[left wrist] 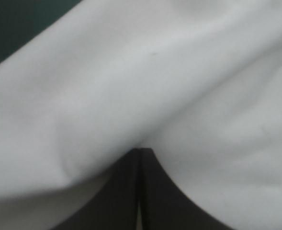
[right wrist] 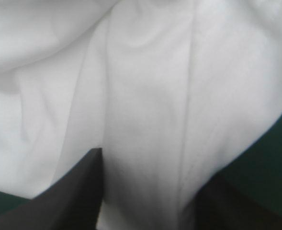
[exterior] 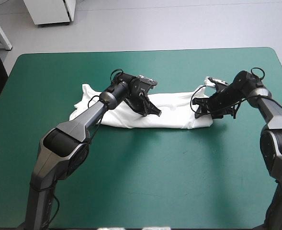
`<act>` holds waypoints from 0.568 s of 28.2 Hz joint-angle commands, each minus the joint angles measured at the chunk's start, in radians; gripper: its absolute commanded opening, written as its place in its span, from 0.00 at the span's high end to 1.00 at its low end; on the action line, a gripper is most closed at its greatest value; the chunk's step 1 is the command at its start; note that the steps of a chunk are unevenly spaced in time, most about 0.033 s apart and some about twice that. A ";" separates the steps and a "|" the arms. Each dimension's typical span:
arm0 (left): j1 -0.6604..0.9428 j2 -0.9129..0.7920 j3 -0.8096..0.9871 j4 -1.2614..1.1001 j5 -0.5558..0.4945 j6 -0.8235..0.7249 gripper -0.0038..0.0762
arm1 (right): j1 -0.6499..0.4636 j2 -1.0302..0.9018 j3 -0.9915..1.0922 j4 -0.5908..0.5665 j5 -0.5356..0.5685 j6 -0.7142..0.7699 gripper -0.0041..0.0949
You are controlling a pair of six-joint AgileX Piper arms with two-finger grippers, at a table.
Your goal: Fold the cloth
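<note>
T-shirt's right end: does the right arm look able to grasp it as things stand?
Probably yes. The right tool stands open with the T-shirt between its fingers, at that end. Nothing lies over it, and the left tool is closed over the T-shirt nearer the middle, out of the way.

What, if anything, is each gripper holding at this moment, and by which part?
The left gripper holds nothing, closed over the T-shirt mid-band; the right gripper, open, straddles its right end, holding nothing.

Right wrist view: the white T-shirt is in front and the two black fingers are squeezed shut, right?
Not shut. The right wrist view shows the right gripper open, black fingers apart, the white T-shirt in front and between them.
</note>
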 commanded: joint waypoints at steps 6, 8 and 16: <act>-0.012 -0.040 -0.019 -0.029 -0.010 0.001 0.96 | 0.016 -0.025 -0.007 0.062 0.015 -0.047 0.98; -0.012 -0.040 -0.019 -0.029 -0.010 0.001 0.96 | 0.016 -0.037 -0.023 0.118 0.046 -0.079 0.98; -0.012 -0.040 -0.019 -0.029 -0.011 0.001 0.96 | 0.043 -0.121 -0.167 0.158 0.083 -0.082 0.98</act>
